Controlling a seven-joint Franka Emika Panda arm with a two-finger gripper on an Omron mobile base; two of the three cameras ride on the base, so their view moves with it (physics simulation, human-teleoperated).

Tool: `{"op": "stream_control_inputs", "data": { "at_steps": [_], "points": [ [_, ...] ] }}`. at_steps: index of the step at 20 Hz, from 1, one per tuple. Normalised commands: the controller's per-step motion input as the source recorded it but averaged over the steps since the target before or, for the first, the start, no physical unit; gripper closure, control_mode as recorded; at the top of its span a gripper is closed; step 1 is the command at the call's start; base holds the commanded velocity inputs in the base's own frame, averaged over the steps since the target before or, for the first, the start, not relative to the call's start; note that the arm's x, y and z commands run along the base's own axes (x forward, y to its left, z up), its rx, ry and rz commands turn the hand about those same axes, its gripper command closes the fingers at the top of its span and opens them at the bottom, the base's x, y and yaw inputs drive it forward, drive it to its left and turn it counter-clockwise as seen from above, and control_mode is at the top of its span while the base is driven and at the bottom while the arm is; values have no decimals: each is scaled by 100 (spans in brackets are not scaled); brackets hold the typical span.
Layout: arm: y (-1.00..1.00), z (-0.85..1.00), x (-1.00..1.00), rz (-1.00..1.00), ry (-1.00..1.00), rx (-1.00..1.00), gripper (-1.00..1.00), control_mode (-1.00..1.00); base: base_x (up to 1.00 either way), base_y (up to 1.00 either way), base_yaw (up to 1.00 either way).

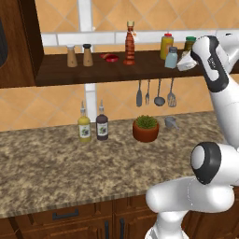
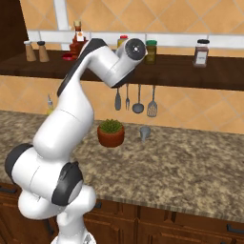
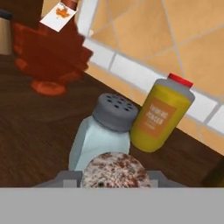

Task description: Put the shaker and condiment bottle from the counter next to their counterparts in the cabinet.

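While the shaker (image 3: pixel 113 169) hangs at the right part of the cabinet (image 1: pixel 93 72), just near of the blue-grey shaker (image 3: pixel 100 135), the step in hand reads as setting it down beside that counterpart.

- Placement: bare dark shelf lies left and near of the blue-grey shaker. The yellow bottle (image 3: pixel 161 116) stands touching or nearly touching its far right side, so there is no room that way. Best to lower straight onto the open wood, keep the shaker upright, and let go only once its base is seated. Sideways drift risks knocking the blue-grey shaker into the yellow bottle.
- Fingers (image 3: pixel 65 179): little of them shows, just grey edges either side of a round, pale, speckled top at the bottom of the hand view. Judged to be pinching the shaker, at a narrow spread matching its width. Contact with the shelf cannot be told.
- Bottle (image 1: pixel 130 44): stands upright on the cabinet shelf, left of the yellow bottle and well apart from the hand. That half looks done.
- Worktop (image 1: pixel 70 163): neither task thing is on it.
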Motion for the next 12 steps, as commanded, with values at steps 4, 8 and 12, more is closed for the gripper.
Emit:
{"op": "stream_control_inputs", "data": {
  "at_steps": [4,8,12],
  "points": [
    [0,-25,16,3,0,0,-100,-100,0,0,0],
    [0,-30,11,4,0,0,-100,-100,0,0,0],
    [0,-18,2,5,0,0,-100,-100,0,0,0]
  ]
}}
